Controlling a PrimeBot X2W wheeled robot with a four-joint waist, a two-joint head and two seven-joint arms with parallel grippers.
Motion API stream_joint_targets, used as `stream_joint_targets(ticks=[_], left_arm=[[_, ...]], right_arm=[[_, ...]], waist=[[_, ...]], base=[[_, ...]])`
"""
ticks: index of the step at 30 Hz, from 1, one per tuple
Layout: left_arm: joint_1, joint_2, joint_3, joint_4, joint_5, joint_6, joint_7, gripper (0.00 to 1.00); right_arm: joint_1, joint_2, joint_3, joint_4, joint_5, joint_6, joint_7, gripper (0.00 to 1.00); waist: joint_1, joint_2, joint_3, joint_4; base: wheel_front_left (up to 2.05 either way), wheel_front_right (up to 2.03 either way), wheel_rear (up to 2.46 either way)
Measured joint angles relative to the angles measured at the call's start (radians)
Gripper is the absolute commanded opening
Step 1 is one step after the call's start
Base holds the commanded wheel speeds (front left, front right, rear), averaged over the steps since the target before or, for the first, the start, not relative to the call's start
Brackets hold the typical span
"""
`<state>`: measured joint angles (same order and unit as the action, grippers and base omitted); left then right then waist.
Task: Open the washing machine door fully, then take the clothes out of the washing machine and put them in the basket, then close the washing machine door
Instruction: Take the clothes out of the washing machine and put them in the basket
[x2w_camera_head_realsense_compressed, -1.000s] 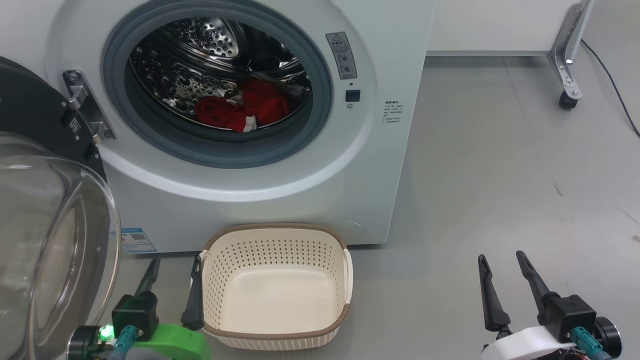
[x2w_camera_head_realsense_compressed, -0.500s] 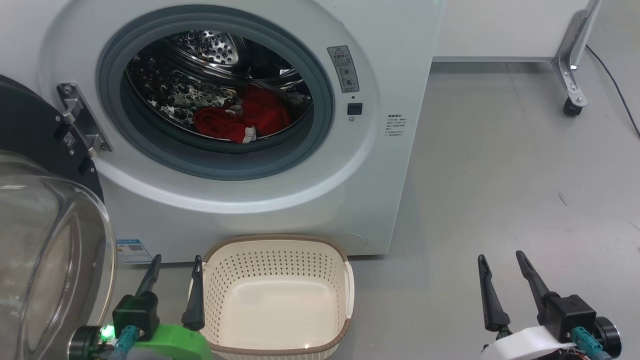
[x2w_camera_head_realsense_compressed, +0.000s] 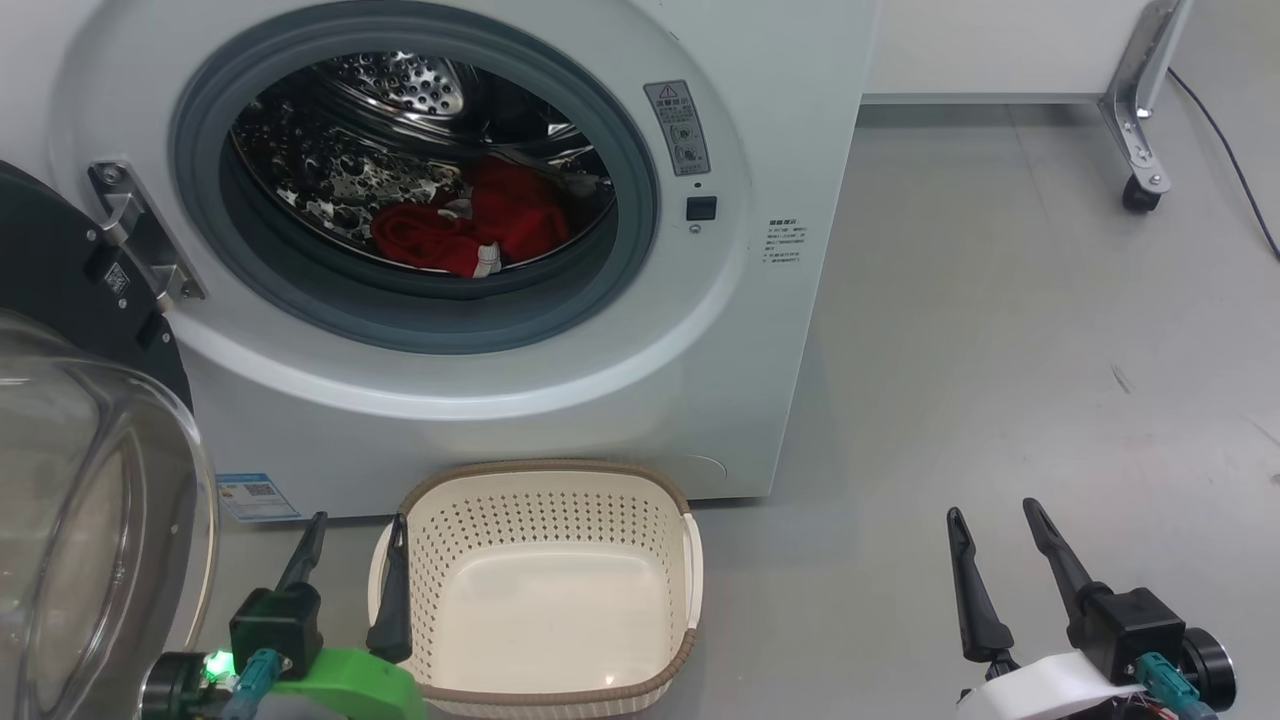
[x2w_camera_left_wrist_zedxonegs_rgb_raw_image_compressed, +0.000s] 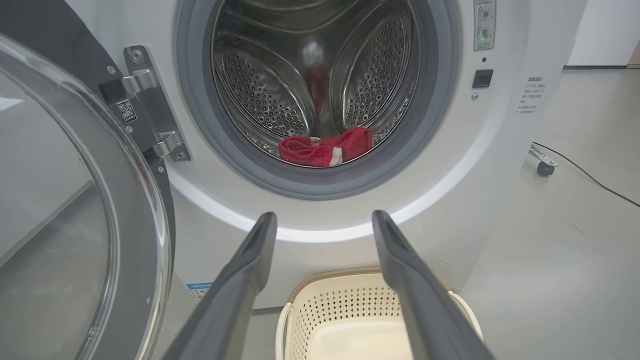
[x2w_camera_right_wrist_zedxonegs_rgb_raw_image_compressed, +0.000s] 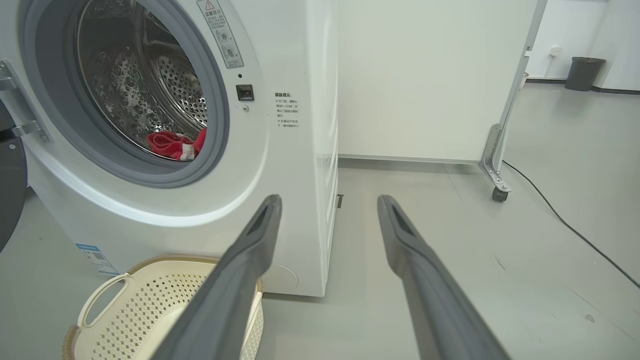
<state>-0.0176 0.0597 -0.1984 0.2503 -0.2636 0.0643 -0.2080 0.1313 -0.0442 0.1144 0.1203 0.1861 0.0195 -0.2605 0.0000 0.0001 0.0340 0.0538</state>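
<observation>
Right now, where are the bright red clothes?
In the head view, the bright red clothes lie low inside the steel drum of the big white washing machine, upper left of centre, above the cream perforated plastic basket.

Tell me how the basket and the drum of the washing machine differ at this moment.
The basket is cream plastic; the drum is shiny steel. The basket stands empty; the drum holds the red clothes. The basket opens upward; the drum opens forward. Both are perforated.

One washing machine (x2w_camera_head_realsense_compressed: 770, 120), one door (x2w_camera_head_realsense_compressed: 50, 260) at nine o'clock, one basket (x2w_camera_head_realsense_compressed: 545, 466) at six, one red heap of clothes (x2w_camera_head_realsense_compressed: 510, 215), garments too tangled to count, and two pincers: left pincer (x2w_camera_head_realsense_compressed: 359, 519), right pincer (x2w_camera_head_realsense_compressed: 991, 508).
</observation>
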Motion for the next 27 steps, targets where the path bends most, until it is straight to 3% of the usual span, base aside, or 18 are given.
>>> stream_joint_targets(ticks=[13, 27], left_arm=[[-0.092, -0.002, -0.005, 0.044, -0.026, -0.027, 0.044, 1.00], [-0.393, 0.011, 0.009, 0.135, -0.070, -0.071, 0.164, 1.00]], right_arm=[[-0.026, 0.000, 0.022, -0.030, -0.010, 0.014, 0.000, 1.00], [-0.118, -0.001, 0.043, -0.086, -0.013, 0.023, 0.000, 1.00]], waist=[[0.0000, 0.0000, 0.078, -0.033], [0.0000, 0.0000, 0.250, -0.100]], base=[[0.00, 0.00, 0.00], [0.00, 0.00, 0.00]])
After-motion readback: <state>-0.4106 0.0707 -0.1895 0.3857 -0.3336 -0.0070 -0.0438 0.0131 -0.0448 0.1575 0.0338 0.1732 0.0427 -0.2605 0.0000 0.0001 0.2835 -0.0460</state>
